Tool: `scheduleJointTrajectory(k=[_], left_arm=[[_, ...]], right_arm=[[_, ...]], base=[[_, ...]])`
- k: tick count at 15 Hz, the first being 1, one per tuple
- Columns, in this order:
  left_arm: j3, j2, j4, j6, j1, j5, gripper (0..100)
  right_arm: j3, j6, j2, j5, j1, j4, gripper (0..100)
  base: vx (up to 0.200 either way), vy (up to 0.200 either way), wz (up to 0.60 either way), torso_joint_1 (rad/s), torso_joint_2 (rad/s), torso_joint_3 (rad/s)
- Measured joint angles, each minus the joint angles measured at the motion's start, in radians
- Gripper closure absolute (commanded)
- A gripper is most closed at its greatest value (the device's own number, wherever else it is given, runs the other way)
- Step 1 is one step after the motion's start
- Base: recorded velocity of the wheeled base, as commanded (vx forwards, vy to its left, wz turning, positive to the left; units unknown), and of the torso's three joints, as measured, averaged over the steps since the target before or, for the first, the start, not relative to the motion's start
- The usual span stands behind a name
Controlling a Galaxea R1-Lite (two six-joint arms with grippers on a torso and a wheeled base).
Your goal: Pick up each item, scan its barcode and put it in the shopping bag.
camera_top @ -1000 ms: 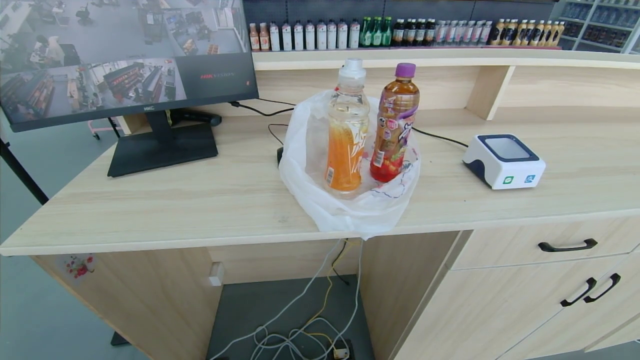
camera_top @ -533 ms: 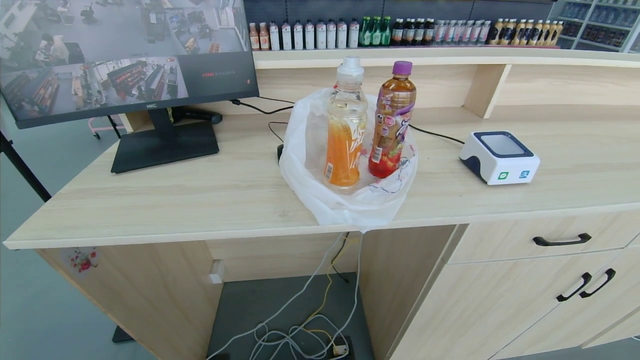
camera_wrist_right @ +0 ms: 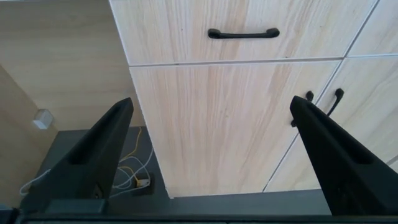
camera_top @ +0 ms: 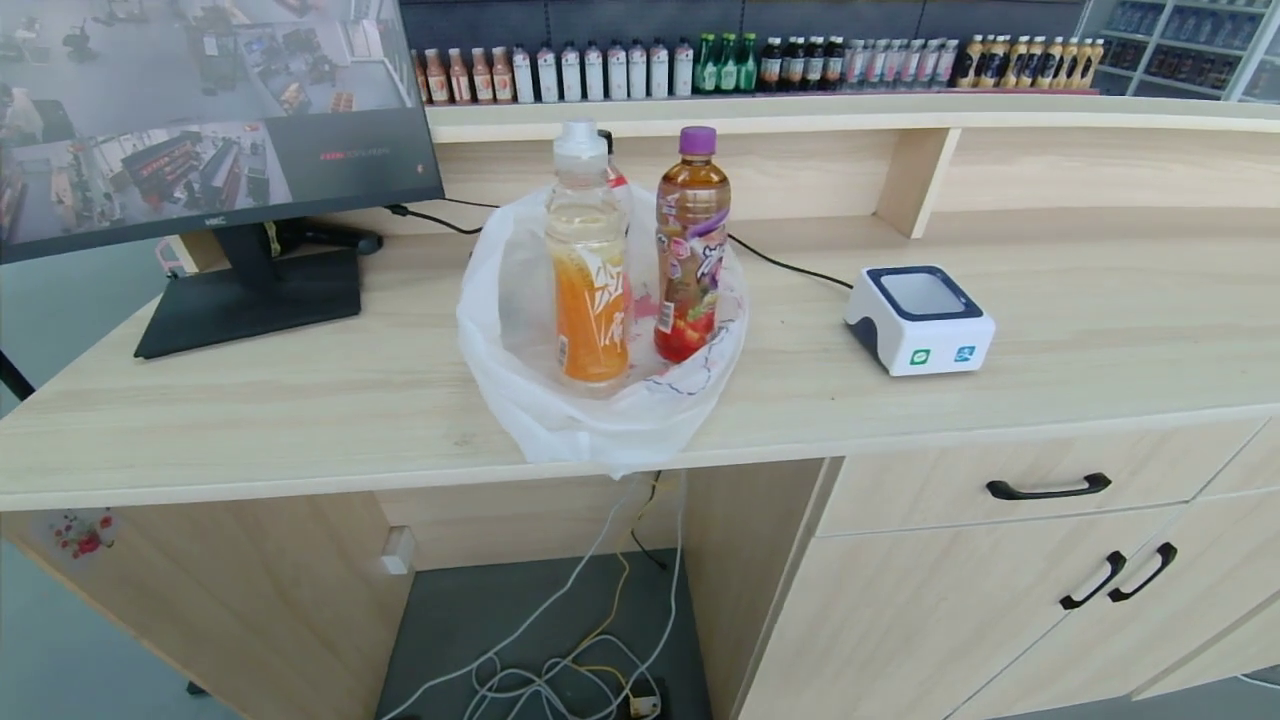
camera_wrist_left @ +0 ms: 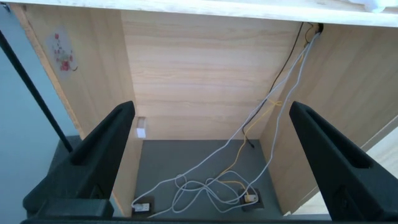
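The orange bottle [camera_top: 590, 290] and purple-capped bottle [camera_top: 690, 260] stand upright in the shopping bag [camera_top: 500, 330] on the counter [camera_top: 300, 400] near the scanner [camera_top: 918, 320], so bagging looks done, and the left gripper [camera_wrist_left: 212, 109] and right gripper [camera_wrist_right: 211, 106], both open and empty below it, likely need no further grasp.

Pale wooden counter [camera_top: 300, 420] with black-handled drawers [camera_top: 1010, 505], monitor [camera_top: 200, 110], row of bottles [camera_top: 750, 65], grey floor [camera_top: 450, 620].

3 bottles [camera_top: 590, 300], 1 shopping bag [camera_top: 492, 335], 1 scanner [camera_top: 920, 322], 1 monitor [camera_top: 200, 110].
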State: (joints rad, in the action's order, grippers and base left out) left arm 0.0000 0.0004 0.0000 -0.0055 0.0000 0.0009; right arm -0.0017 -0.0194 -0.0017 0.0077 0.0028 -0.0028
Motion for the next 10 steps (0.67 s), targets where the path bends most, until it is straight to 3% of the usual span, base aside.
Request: scheduleJointTrajectory(k=[3,10], left_arm=[[0.0,0.0,0.0,-0.002,0.0,0.0,0],[0.0,0.0,0.0,-0.003,0.0,0.0,0]], right_arm=[[0.0,-0.008,0.0,0.002,0.001,0.0,0],[0.0,0.0,0.0,0.001,0.001,0.0,0]], base=[[0.0,-0.2,0.6,0.002,0.0,0.005],[0.0,-0.2,0.0,0.002,0.0,0.003]])
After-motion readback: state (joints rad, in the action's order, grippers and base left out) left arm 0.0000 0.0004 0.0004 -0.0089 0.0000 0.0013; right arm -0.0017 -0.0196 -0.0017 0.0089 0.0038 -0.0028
